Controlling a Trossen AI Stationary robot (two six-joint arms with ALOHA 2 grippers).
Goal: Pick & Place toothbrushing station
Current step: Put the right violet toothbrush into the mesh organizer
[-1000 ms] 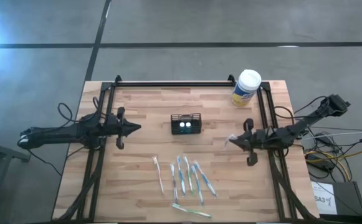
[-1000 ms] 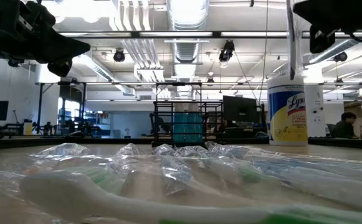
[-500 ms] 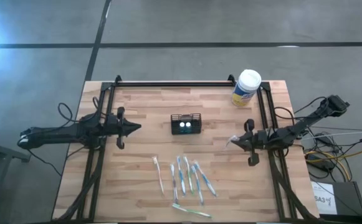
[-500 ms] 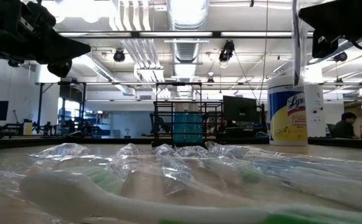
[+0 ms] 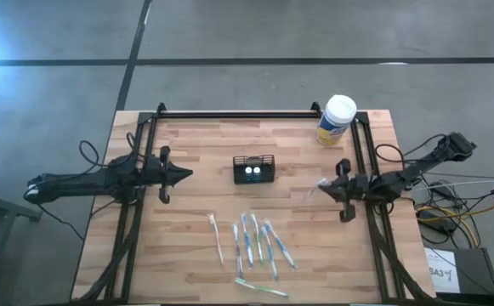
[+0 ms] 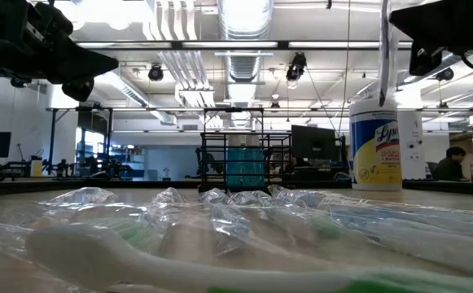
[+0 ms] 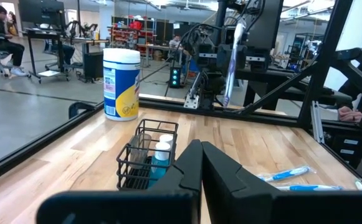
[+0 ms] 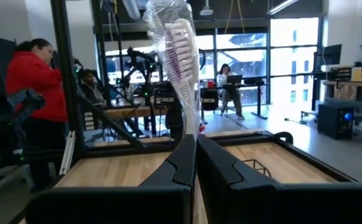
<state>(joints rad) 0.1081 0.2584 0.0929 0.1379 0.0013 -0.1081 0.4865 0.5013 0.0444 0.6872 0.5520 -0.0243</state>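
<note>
1. Gripping a wrapped toothbrush (image 8: 176,56) by its lower end, the right hand (image 5: 325,189) is clenched on it near the counter's right side, the brush standing up between the fingers in the right wrist view.
2. Slipping is the main risk as I judge it: the wrap is smooth plastic, only the end is pinched, and the long free part could swing or slide out on the way over.
3. Missing the opening is the next risk. The toothbrushing station (image 5: 254,169) is a small black wire caddy at the counter's (image 5: 195,153) middle, well apart from the right hand, and already holds two white-capped items (image 7: 162,146), so free room inside looks tight; a tilted brush could catch the rim or tip the light caddy.
4. The left hand (image 5: 185,174) is clenched on nothing, hovering left of the caddy and pointing at it; it could crowd an approach from that side.
5. More wrapped toothbrushes (image 5: 255,242) lie near the front edge, clear of the path.
6. A yellow wipes canister (image 5: 336,121) stands at the back right corner, near the right arm's sweep.
</note>
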